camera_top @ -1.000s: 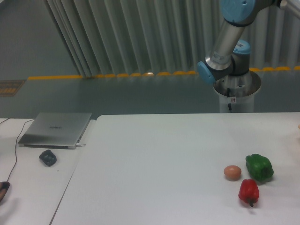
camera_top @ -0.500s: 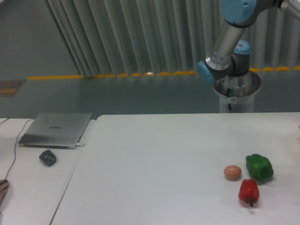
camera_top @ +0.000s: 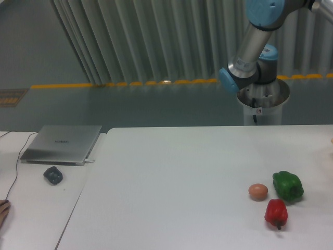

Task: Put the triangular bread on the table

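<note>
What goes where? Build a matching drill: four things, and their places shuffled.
Things:
1. egg
2. green pepper
3. red pepper
4. laptop

Places:
A. side desk, far left
B. nearest the front edge of the table
C. just left of the green pepper
D. farthest right of the three foods

Pairs: 1-C, 2-D, 3-B, 4-A
</note>
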`<act>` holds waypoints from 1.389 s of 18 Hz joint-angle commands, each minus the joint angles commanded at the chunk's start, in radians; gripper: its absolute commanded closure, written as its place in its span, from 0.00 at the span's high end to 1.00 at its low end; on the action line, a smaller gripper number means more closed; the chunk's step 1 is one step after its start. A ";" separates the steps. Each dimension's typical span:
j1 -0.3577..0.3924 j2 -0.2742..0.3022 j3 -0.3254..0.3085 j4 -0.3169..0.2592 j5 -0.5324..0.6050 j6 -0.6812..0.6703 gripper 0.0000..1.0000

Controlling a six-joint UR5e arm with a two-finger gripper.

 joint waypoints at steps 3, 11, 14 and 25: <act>-0.002 -0.002 0.000 0.000 0.000 0.000 0.98; -0.002 -0.003 0.003 -0.020 0.005 0.000 0.57; 0.000 0.002 0.018 -0.055 0.005 0.000 0.47; 0.003 0.015 0.144 -0.258 -0.005 0.000 0.37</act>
